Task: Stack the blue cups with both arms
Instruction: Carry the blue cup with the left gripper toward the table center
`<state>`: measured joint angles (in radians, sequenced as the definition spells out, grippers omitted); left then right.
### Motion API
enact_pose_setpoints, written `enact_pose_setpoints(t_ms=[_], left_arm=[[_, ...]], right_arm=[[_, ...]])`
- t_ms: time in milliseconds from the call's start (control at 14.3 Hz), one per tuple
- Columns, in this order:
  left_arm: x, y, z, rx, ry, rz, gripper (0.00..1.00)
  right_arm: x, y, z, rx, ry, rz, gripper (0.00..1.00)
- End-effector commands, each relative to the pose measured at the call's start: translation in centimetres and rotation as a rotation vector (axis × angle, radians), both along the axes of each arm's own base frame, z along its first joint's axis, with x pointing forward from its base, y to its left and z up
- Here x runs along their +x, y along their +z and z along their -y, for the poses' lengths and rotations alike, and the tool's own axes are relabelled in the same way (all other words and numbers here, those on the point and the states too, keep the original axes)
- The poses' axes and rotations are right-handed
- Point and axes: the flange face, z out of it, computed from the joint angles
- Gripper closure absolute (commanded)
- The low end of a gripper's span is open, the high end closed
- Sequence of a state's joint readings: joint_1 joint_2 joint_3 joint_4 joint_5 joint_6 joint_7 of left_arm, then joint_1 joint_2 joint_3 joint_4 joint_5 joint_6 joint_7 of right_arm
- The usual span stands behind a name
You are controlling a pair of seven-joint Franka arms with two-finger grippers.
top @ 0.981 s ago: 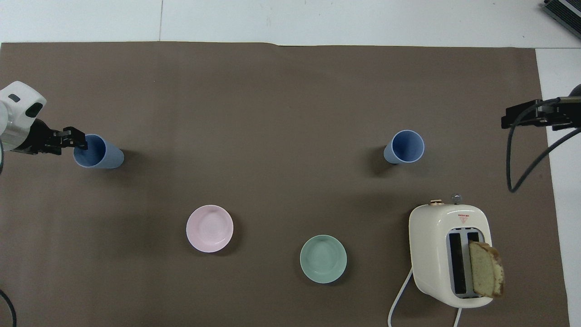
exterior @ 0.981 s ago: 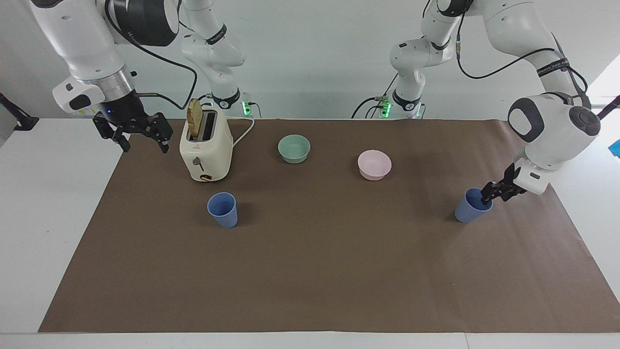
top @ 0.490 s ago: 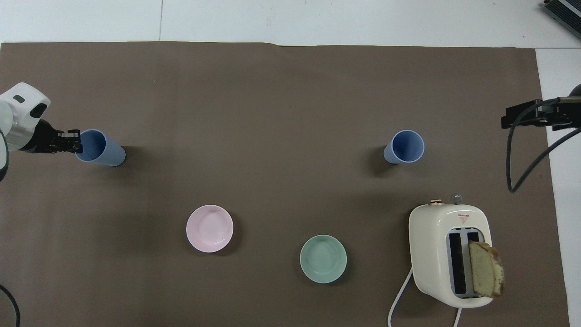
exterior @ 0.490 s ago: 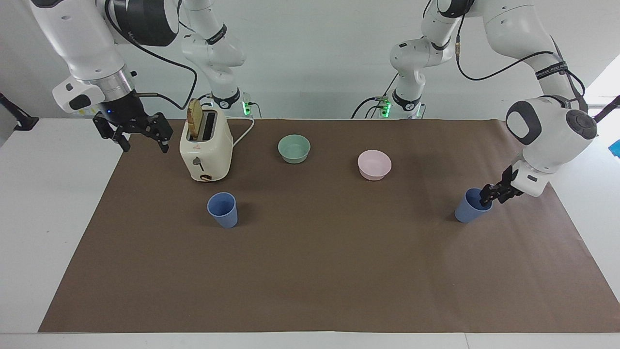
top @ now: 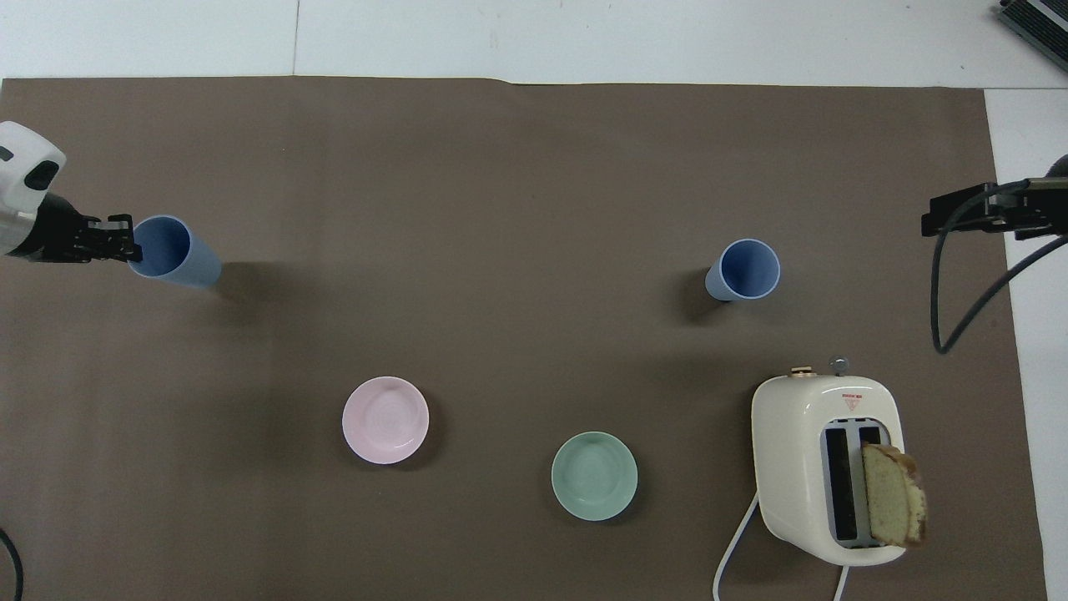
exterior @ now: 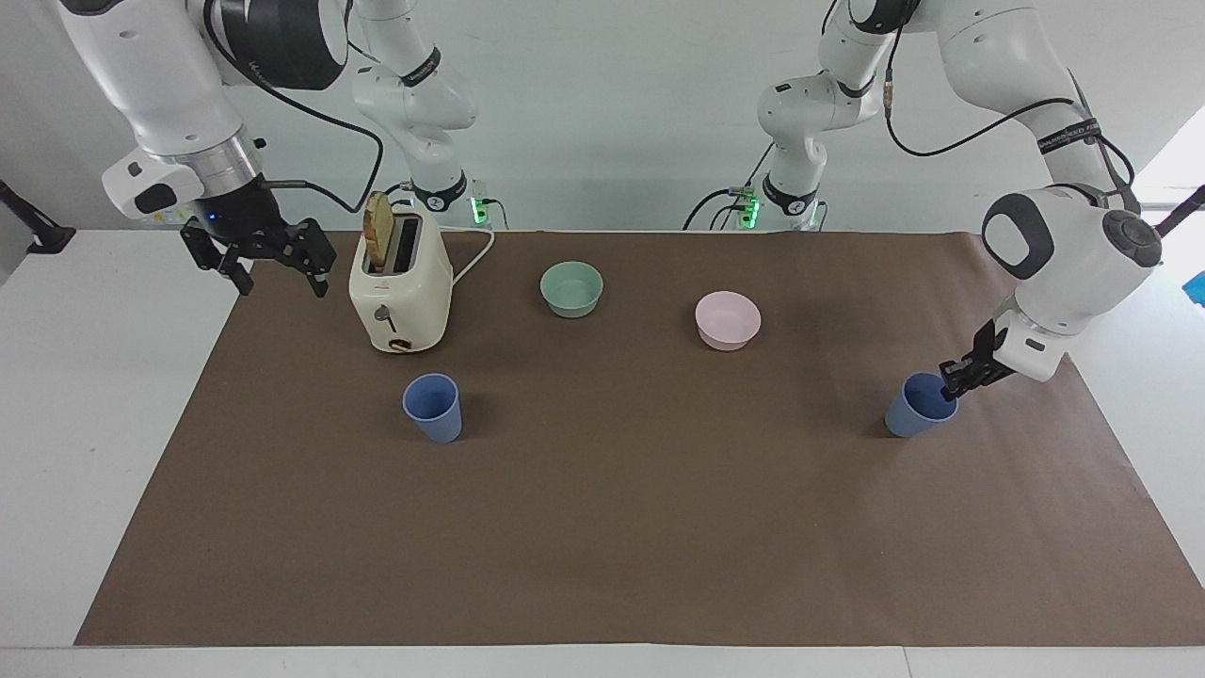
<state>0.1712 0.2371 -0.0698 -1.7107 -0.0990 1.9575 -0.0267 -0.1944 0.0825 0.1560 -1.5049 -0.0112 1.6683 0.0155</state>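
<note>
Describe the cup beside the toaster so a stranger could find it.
Find the cream toaster holding bread at the right arm's end of the table. Just farther from the robots stands a blue cup. It sits upright and untouched, unlike its twin, tilted in the left tool.

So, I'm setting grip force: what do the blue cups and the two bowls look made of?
Blue cups: likely matte plastic, with even colour, thin rims and no glare. Pale green bowl and pink bowl: also matte, probably plastic or melamine, though glazed ceramic can't be ruled out. The left gripper pinches one cup's rim without visibly denting it.
</note>
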Motion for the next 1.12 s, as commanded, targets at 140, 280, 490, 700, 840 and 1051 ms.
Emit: enact_pose_setpoints(t_ms=[140, 280, 490, 700, 840, 1051], left_arm=[[-0.6, 4.9, 8.9, -0.049, 0.149, 0.002, 1.0], [-1.3, 5.2, 14.7, -0.057, 0.187, -0.004, 1.0], [-2.8, 5.2, 22.0, -0.063, 0.209, -0.02, 1.0], [-3.9, 4.3, 28.0, -0.084, 0.229, 0.008, 1.0], [-4.6, 2.3, 32.5, -0.1, 0.238, 0.018, 1.0], [-6.4, -0.3, 36.3, -0.112, 0.23, 0.03, 1.0]], right_arm=[[-0.5, 0.2, 0.0, 0.007, -0.023, 0.005, 0.0], [-0.5, 0.1, -0.1, 0.005, -0.021, 0.003, 0.0], [-0.5, 0.1, -0.1, 0.007, -0.021, 0.002, 0.0], [-0.5, 0.1, -0.2, 0.007, -0.02, 0.002, 0.0], [-0.5, 0.1, -0.1, 0.007, -0.021, 0.002, 0.0], [-0.6, 0.3, -0.2, 0.007, -0.02, 0.003, 0.0]])
